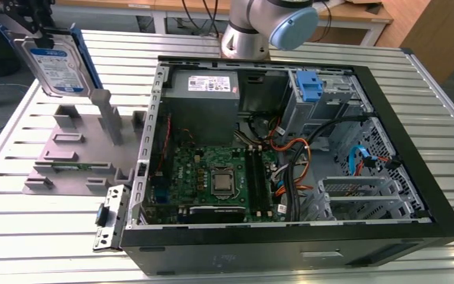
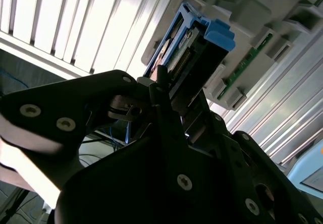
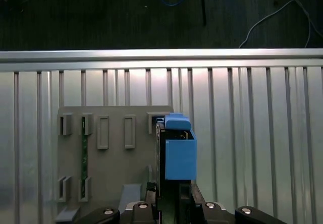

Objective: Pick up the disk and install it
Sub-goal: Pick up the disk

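Outside the open black computer case (image 1: 416, 195), beyond its wall on the exterior view's left, we find the disk (image 1: 54, 65): a flat silver hard drive with a white-and-blue label, framed by blue plastic carrier rails. It hangs clear of the slatted metal tabletop (image 1: 22, 236), well apart from the case interior. The tool (image 2: 174, 100) holds it, with the jaws drawn in narrow on one short end, so the disk lies straight out ahead of the tool. Its long axis runs down and away from the jaws, close to upright with a slight tilt. In the exterior view the label face is turned toward us.

Below the disk, just beside the case's wall, lies a flat grey holder plate with upright slots (image 1: 77, 154), and a thin green memory stick (image 1: 73, 167) rests in it.

Inside the case, a bare blue plastic bracket (image 1: 310, 89) sits in the metal drive cage at the far corner, across the case from the disk. We judge the obstacles between them to be the case wall, the large grey power-supply box (image 1: 203, 89) and the bundle of coloured cables (image 1: 290, 154) beside the green motherboard (image 1: 211, 177).
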Controlling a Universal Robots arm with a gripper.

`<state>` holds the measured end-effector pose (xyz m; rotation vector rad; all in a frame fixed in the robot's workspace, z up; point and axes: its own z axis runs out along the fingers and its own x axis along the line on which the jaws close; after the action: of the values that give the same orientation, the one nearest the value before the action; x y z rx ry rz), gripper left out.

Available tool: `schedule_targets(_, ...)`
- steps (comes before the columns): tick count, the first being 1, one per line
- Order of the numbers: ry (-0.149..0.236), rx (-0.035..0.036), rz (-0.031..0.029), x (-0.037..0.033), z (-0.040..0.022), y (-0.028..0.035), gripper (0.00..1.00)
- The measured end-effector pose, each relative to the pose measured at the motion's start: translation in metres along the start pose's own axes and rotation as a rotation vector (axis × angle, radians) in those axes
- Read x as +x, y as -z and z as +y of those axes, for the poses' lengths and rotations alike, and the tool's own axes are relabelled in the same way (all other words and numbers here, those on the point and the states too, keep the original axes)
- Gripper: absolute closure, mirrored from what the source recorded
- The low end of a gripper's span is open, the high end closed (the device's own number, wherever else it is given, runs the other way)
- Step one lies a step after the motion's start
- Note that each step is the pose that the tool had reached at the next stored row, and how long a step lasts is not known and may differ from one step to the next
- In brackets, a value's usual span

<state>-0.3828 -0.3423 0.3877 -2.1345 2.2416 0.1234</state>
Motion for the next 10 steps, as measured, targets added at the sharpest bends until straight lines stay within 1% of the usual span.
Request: schedule_targets(10, 0.000, 0.0002, -0.0001, -0.0010, 0.0005, 0.0111, 0.65)
